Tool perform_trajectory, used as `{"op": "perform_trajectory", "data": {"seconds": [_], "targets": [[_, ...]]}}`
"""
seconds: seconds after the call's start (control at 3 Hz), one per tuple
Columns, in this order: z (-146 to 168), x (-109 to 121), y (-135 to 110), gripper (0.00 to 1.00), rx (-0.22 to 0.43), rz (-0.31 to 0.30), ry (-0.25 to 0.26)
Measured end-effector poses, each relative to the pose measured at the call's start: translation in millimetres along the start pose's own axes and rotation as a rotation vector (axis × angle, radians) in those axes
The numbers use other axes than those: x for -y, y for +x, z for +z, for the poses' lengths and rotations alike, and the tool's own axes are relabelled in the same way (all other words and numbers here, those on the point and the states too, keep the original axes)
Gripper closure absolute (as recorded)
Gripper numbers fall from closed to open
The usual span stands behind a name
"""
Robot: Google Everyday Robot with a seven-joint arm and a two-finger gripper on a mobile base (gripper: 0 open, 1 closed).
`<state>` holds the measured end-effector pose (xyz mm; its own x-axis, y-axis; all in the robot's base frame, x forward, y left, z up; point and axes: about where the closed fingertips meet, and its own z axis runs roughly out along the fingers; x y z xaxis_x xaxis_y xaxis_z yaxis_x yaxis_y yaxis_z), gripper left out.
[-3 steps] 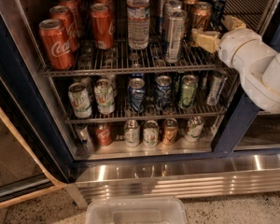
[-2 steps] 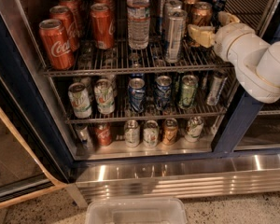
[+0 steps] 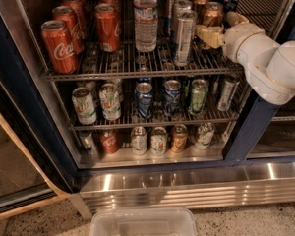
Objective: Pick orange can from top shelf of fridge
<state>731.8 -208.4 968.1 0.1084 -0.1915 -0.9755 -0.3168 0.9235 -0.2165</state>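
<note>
The fridge [image 3: 19, 97] stands open with its dark blue frame. On the top shelf [image 3: 137, 65], a wire rack, several copper-orange cans stand in a row at the right; the front orange can [image 3: 212, 13] has a silver lid. My gripper [image 3: 221, 27] reaches in from the right on a white arm [image 3: 265, 58]. It is open at this can's lower half, with one cream finger [image 3: 208, 35] in front of the can and the other [image 3: 235, 17] to its right. The can stands upright on the rack.
Tall silver slim cans [image 3: 184, 36] stand just left of the gripper, then a water bottle [image 3: 145, 16] and red Coca-Cola cans [image 3: 59, 45]. Lower racks [image 3: 152, 119] hold smaller cans. The ribbed steel base [image 3: 187, 186] and a clear plastic bin [image 3: 143, 222] are below.
My gripper has moved left and deeper into the top shelf, from beside the orange can to around its lower part. The cans have not moved.
</note>
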Motion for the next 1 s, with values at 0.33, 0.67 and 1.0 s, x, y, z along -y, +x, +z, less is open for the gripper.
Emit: {"op": "perform_trajectory", "data": {"seconds": [0.33, 0.67, 1.0], "targets": [[3.3, -0.3, 0.6, 0.36, 0.002, 0.01, -0.006], [9.1, -0.9, -1.3, 0.36, 0.011, 0.021, -0.012], [10.6, -1.1, -1.2, 0.37, 0.011, 0.026, -0.013]]}}
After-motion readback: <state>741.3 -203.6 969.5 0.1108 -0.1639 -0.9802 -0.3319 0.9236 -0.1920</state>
